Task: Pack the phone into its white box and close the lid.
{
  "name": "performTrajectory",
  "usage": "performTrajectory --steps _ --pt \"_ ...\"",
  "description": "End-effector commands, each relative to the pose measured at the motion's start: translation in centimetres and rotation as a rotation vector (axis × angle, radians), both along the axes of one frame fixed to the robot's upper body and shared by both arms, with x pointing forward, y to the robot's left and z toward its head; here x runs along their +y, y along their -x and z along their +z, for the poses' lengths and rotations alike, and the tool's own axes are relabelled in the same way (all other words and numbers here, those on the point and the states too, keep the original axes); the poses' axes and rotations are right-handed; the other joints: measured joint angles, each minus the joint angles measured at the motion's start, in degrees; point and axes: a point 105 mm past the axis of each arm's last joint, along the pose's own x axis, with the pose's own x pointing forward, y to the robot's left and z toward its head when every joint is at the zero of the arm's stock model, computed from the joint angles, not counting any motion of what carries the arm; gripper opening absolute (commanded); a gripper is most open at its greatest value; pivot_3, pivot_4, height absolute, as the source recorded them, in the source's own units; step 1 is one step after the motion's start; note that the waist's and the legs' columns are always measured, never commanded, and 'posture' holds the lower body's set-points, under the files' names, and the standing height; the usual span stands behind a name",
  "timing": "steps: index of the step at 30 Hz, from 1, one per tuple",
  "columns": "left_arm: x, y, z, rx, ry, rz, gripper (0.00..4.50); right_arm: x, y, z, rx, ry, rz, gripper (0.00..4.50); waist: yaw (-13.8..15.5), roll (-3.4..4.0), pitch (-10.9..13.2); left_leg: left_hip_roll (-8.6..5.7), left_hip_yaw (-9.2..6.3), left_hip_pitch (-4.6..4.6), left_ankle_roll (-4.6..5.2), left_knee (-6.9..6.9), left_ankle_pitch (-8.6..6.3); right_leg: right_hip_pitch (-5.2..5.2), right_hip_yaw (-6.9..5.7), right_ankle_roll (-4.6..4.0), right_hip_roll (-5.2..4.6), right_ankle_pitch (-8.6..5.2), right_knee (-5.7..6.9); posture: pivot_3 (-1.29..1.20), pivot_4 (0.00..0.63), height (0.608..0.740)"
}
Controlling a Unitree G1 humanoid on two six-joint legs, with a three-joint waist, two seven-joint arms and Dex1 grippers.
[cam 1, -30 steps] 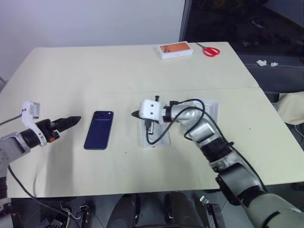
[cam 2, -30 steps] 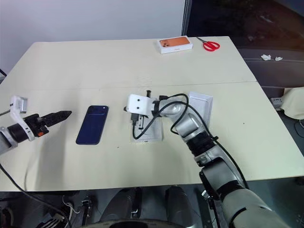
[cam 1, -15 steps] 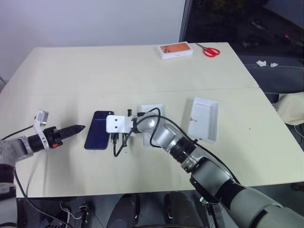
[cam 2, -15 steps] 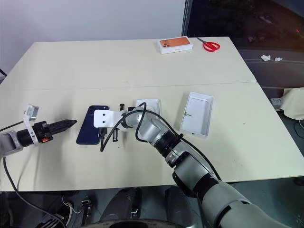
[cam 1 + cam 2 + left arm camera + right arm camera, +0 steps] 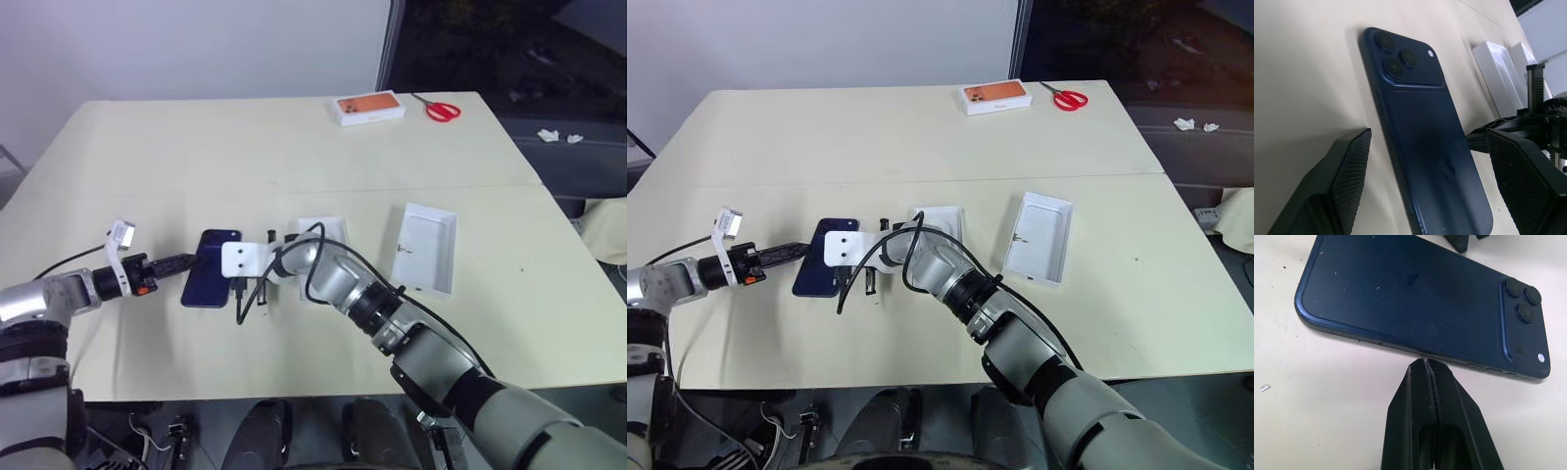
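The dark navy phone [image 5: 209,269] lies flat on the table, back up, its camera cluster [image 5: 1400,56] at the far end. My left gripper [image 5: 1427,144] is open at the phone's left long edge, one finger on each side of its near end. My right gripper [image 5: 1424,364] is shut, and its tip touches the phone's right long edge. A white box [image 5: 323,228] sits just right of the phone, partly hidden by my right arm. The lid [image 5: 427,247] lies further right, open side up and white inside with a small dark mark near its left side.
An orange-topped box [image 5: 370,106] and red scissors [image 5: 443,110] lie at the table's far edge. A black cable [image 5: 250,294] hangs in a loop from my right wrist, beside the phone. The table's front edge [image 5: 294,387] runs close below my arms.
My right gripper swept left from above the white box to the phone's right edge, uncovering the lid. My left gripper moved right and down to the phone's left edge. The camera shifted slightly.
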Motion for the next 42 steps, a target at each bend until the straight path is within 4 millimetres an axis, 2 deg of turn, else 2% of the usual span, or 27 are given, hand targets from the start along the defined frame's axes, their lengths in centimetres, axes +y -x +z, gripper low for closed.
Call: performTrajectory --steps 1,12,17,19,23,26,29,30,37,40,42 --pt "-1.7 1.5 -4.1 0.208 -0.002 -0.033 3.91 1.0 0.0 1.5 -0.026 -0.03 0.016 0.02 0.03 0.01 -0.01 0.0 0.0 0.0 0.0 0.0 0.0 0.0 0.0 0.0 0.0 0.0 0.0 0.0 0.15 0.74" --pt "-5.2 1.7 -3.7 0.245 0.129 -0.079 3.91 1.4 0.1 1.4 -0.019 -0.043 0.018 0.02 0.21 0.09 -0.09 -0.02 0.0 0.03 0.03 0.01 -0.01 0.05 0.01 0.0 0.0 0.0 0.0 0.0 0.15 0.74" --pt "-6.0 1.7 -3.4 0.245 0.142 -0.097 3.91 1.2 -0.3 1.4 -0.03 -0.037 0.009 0.02 0.23 0.12 -0.13 -0.03 0.0 0.04 0.03 0.01 -0.02 0.06 0.02 0.0 -0.02 0.0 -0.01 0.0 0.15 0.74" --pt "-5.9 1.8 -3.5 0.247 0.142 -0.09 3.91 1.1 -0.3 1.4 -0.033 -0.037 0.01 0.02 0.22 0.12 -0.13 -0.03 0.0 0.04 0.03 0.01 -0.02 0.06 0.02 0.0 -0.02 0.0 -0.01 0.0 0.15 0.74" --pt "-4.0 1.6 -3.3 0.244 0.172 -0.008 3.91 0.9 -0.2 1.3 -0.035 -0.035 0.012 0.02 0.12 0.11 -0.14 -0.02 -0.01 0.04 0.03 0.01 -0.02 0.04 0.02 0.0 -0.02 0.0 -0.02 0.0 0.15 0.74" --pt "-3.6 1.8 -3.6 0.252 0.173 0.014 3.91 0.8 -0.3 1.1 -0.037 -0.032 0.012 0.02 -0.13 0.12 -0.14 -0.02 -0.01 0.04 0.02 0.0 -0.01 0.04 0.03 0.0 -0.02 0.0 -0.02 0.0 0.15 0.74" --pt "-3.3 1.9 -3.8 0.254 0.173 0.028 3.03 0.7 -0.3 1.1 -0.038 -0.03 0.011 0.0 -0.38 0.12 -0.14 -0.01 -0.01 0.04 0.02 -0.01 -0.02 0.01 0.04 0.0 -0.01 0.0 -0.02 0.0 0.15 0.74" --pt "-3.3 2.0 -3.9 0.255 0.175 0.031 2.58 0.7 -0.3 1.1 -0.039 -0.03 0.01 0.0 -0.53 0.11 -0.14 -0.01 -0.01 0.03 0.02 -0.02 -0.02 0.0 0.05 0.0 -0.01 0.0 -0.02 0.0 0.15 0.74" --pt "-3.2 2.9 -4.1 0.271 0.19 0.026 2.58 0.6 -0.3 1.0 -0.048 -0.021 0.015 0.0 -1.25 0.11 -0.14 0.0 -0.01 0.04 0.03 -0.07 -0.02 -0.01 0.05 0.0 -0.01 0.0 -0.02 0.0 0.15 0.74" --pt "-3.1 3.0 -4.2 0.277 0.191 0.037 1.65 0.6 -0.3 1.0 -0.05 -0.02 0.017 0.0 -1.52 0.11 -0.14 0.0 -0.01 0.03 0.03 -0.1 -0.02 -0.02 0.06 0.0 -0.01 0.0 -0.02 0.0 0.15 0.74" --pt "-3.1 3.1 -4.3 0.284 0.195 0.041 0.59 0.6 -0.3 1.0 -0.05 -0.02 0.017 0.0 -1.42 0.11 -0.14 0.0 -0.01 0.03 0.03 -0.11 -0.02 -0.04 0.07 0.0 -0.01 0.0 -0.03 0.0 0.15 0.74"
